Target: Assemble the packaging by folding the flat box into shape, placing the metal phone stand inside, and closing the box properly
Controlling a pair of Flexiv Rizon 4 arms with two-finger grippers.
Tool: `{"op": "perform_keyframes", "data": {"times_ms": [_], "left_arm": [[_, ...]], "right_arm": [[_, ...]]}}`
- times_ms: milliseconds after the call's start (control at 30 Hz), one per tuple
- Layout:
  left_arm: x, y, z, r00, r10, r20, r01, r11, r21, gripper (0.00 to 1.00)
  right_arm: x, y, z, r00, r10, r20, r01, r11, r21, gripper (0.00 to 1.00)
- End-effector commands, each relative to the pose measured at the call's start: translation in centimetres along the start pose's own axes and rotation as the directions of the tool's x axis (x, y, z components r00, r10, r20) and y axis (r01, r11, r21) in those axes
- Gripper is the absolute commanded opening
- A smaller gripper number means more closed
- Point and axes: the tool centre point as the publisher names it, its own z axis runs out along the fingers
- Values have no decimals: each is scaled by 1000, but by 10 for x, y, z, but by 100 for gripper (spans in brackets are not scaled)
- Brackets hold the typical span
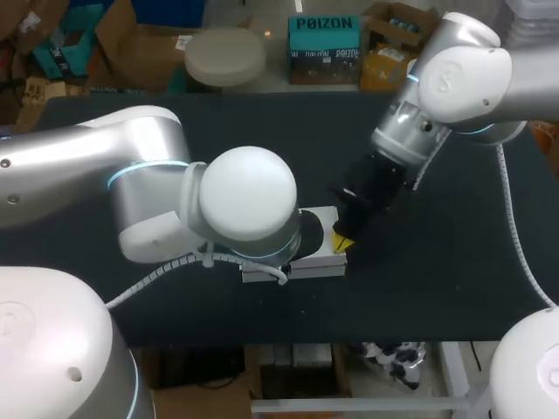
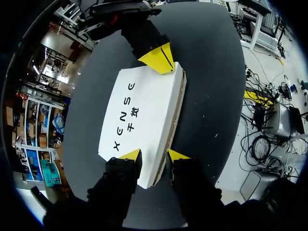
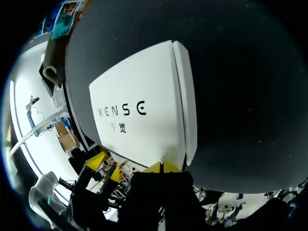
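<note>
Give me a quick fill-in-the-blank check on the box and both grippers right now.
The box on the table is ____ in colour.
The right gripper is ____, with no gap between its tips.
The left gripper sits at the box's ____ end from the right one.
Missing words: white; shut; opposite.

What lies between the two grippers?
Only the white box, with the left gripper at one end and the right gripper at the other; the left wrist view shows it.
</note>
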Motion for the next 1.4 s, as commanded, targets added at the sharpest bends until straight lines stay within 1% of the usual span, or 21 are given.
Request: {"op": "perform_keyframes", "data": {"times_ms": [33,67,100,133,167,233,300,367,400,567,700,867,1167,1400], "left_arm": [[-9,18,-20,999,-4,-33,6,998,69,33],[-12,20,-21,999,-14,-53,18,997,79,30],[-15,21,-22,998,-19,-67,25,996,89,20],[-17,22,-22,996,-36,-78,42,995,88,7],[-20,23,-22,995,-46,-94,55,994,91,0],[-23,25,-20,991,-64,-119,75,993,87,0],[-27,26,-15,984,-82,-161,97,991,89,0],[-29,27,-8,976,-103,-192,118,990,71,0],[-29,28,-6,975,-96,-201,114,990,79,0],[-31,31,11,960,-133,-246,151,987,56,0],[-28,33,19,950,-141,-279,165,984,62,0],[-23,32,23,944,-135,-300,161,985,66,0],[-14,28,25,943,-122,-311,149,987,64,0],[-11,28,30,942,-133,-307,152,988,40,0]], "right_arm": [[1,3,3,1000,1,3,-1,1000,4,0],[1,3,4,1000,1,3,-1,1000,5,0],[2,3,4,1000,1,4,-1,1000,5,0],[2,3,4,1000,1,5,-1,1000,6,0],[2,3,4,1000,0,5,0,1000,6,0],[2,3,4,1000,-1,5,1,1000,5,0],[3,3,5,1000,-1,4,1,1000,5,0],[2,3,5,1000,0,4,0,1000,6,0],[2,3,5,1000,0,3,0,1000,7,0],[2,4,6,1000,2,4,-2,1000,7,0],[2,3,6,1000,4,6,-4,1000,5,0],[1,4,6,1000,7,6,-7,1000,5,0],[1,5,8,1000,8,7,-8,1000,8,0],[-3,7,11,1000,16,6,-16,1000,9,0]]}}
